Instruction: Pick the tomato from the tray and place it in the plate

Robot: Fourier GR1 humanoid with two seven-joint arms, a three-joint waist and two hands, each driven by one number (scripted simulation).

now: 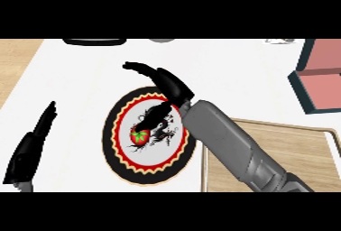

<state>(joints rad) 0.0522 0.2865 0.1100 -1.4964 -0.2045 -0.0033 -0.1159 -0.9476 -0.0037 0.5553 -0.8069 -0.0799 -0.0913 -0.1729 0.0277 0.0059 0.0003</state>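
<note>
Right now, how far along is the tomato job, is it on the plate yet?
Nearly done, it seems. The tomato already lies on the plate, off the wooden tray to the right. The right hand is above the plate's far rim, fingers relaxed, holding nothing. The left hand rests open at the left edge. What is left: drawing the right arm clear.

One view only, from the robot's head, looking steeply down on the worktop at close range. Both forearms enter from the lower edge, with the plate near the centre and the tray at lower right.
</note>
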